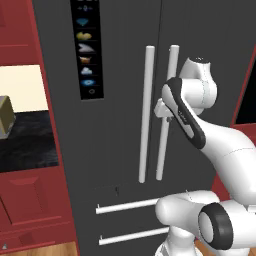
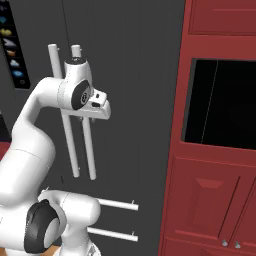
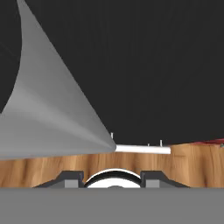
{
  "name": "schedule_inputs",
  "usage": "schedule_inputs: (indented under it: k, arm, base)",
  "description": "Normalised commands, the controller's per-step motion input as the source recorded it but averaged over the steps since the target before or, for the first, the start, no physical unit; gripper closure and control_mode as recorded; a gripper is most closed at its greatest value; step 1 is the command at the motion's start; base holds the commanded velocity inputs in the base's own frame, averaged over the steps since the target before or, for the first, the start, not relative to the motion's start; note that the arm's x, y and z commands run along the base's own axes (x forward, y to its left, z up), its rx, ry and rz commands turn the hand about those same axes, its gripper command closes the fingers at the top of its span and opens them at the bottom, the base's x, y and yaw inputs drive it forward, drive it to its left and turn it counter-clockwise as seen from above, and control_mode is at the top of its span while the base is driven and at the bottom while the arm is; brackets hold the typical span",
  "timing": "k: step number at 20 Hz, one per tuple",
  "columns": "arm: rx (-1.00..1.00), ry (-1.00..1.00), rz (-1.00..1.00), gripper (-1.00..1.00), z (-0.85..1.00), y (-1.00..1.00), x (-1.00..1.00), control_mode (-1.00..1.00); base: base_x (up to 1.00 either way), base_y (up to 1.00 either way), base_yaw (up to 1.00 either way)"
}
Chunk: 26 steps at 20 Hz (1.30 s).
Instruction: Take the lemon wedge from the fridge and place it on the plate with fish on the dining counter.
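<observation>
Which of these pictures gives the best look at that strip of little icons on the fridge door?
The left base view: the icon panel faces the camera, its symbols clear. The right base view catches just a sliver at its left edge. The hand view shows plain dark door.

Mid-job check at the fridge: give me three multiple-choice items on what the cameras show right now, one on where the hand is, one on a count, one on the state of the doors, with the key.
1. Where is the gripper?
A. At the right door's vertical handle
B. At the lower drawer
C. Over the side counter

2. How many horizontal drawer handles show below the doors of the fridge?
A. One
B. Two
C. Four

3. What state are the fridge doors in?
A. Both swung wide
B. Left one ajar
C. Both closed

Key:
1 A: in both base views the hand sits against the right-hand pale bar, about halfway up.
2 B: the upper bar and the lower bar lie one above the other.
3 C: both door faces lie flush, with no shelves showing.
</observation>
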Motion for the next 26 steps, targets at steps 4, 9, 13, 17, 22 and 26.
schedule_inputs:
  k: [4, 9, 13, 17, 22, 26]
  arm:
    - [0.00, 0.00, 0.00, -1.00, 0.00, 0.03, -0.11, -1.00]
    - [-0.04, 0.00, 0.00, -1.00, 0.00, 0.09, 0.01, 1.00]
    - [0.00, 0.00, 0.00, -1.00, 0.00, 0.00, 0.00, 1.00]
    - [0.00, 0.00, 0.00, -1.00, 0.00, 0.00, 0.00, 1.00]
    - [0.00, 0.00, 0.00, -1.00, 0.00, 0.00, 0.00, 1.00]
    - [0.00, 0.00, 0.00, -1.00, 0.00, 0.00, 0.00, 1.00]
  base:
    - [0.00, 0.00, 0.00]
    - [0.00, 0.10, 0.01]
    - [-0.54, 0.15, 0.01]
    - [-0.67, 0.18, 0.00]
    - [-0.31, 0.28, 0.00]
    - [-0.25, 0.29, 0.00]
